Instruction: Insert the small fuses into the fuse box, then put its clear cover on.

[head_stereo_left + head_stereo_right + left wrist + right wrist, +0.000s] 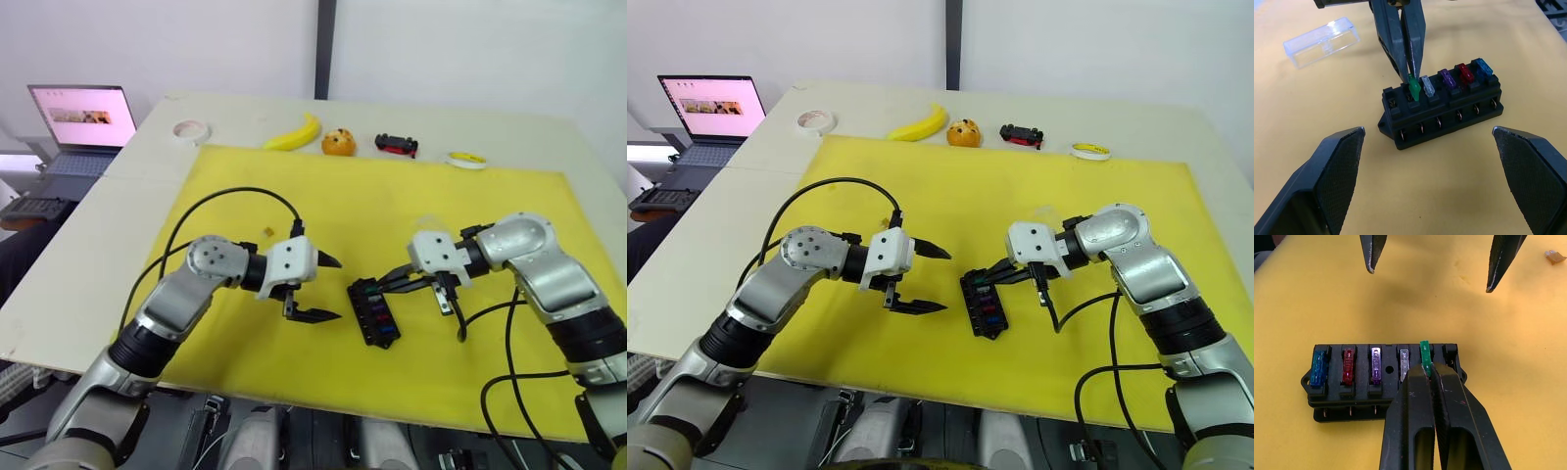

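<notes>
1. My right fingers (1426,374) are clenched on one green fuse (1424,354), holding it tilted at its slot in the fuse box (373,311).
2. My left fingers (328,288) are released, spread wide and holding nothing, just beside the box on the yellow mat (392,196).
3. Counting fuses at the box: five in one row, namely a teal-blue fuse (1318,368), a red fuse (1348,367), a purple fuse (1376,365), a grey fuse (1404,365), then the green one. One end slot beyond the green one is unfilled.
4. A sixth, the brown-yellow fuse (269,232), lies loose on the mat behind my left wrist, apart from the box.
5. One clear cover (1321,41) lies on the mat near the box, not on it; my left wrist view shows it plainly, while from the head it is barely a glint.
6. The head views add the far edge of the desk (235,108): one banana (292,135), one muffin (338,143), one toy car (396,145), two tape rolls, and one laptop (83,127) off to my left.
</notes>
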Controlling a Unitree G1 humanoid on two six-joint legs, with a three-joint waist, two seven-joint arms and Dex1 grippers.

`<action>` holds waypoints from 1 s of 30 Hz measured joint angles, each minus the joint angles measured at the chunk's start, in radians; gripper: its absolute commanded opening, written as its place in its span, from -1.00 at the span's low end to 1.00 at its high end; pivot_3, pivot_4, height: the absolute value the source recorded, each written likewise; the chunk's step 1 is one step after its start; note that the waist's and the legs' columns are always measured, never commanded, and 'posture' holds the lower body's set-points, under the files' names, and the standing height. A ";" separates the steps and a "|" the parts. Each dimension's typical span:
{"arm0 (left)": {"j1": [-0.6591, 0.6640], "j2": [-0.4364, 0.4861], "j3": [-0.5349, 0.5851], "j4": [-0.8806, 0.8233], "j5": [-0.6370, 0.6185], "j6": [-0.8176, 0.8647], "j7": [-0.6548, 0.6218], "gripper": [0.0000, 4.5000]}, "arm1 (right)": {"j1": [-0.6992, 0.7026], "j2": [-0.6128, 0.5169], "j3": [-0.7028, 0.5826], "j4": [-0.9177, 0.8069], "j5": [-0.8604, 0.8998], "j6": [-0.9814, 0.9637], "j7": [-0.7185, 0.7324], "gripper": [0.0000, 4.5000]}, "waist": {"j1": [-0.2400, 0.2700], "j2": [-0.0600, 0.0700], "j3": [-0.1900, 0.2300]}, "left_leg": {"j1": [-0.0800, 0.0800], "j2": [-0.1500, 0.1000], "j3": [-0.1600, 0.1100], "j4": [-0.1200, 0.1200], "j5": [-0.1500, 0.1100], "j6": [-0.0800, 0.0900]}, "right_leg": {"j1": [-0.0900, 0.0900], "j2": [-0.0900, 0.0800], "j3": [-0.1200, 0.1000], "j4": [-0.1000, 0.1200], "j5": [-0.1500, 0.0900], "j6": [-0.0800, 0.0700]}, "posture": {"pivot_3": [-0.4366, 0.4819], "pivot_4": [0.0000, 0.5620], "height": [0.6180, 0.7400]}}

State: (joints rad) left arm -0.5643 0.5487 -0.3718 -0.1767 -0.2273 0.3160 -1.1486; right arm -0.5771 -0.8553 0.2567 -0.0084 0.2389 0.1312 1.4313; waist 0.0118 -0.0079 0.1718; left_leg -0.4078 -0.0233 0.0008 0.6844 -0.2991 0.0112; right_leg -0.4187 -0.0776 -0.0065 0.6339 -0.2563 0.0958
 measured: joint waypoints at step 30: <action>-0.007 -0.009 0.000 0.009 0.001 -0.005 -0.001 0.96 | -0.020 -0.003 0.011 -0.052 -0.074 0.077 -0.011 -1.00 | -0.001 0.000 0.000 | 0.001 0.000 0.000 0.001 0.000 0.000 | 0.000 0.000 0.000 0.001 0.000 0.000 | -0.05 -0.47 1.00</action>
State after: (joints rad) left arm -0.5716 0.5400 -0.3716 -0.1678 -0.2259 0.3109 -1.1492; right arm -0.5971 -0.8581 0.2681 -0.0605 0.1652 0.2086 1.4203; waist 0.0113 -0.0078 0.1715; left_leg -0.4073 -0.0234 0.0007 0.6849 -0.2991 0.0112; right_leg -0.4186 -0.0771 -0.0065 0.6353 -0.2563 0.0958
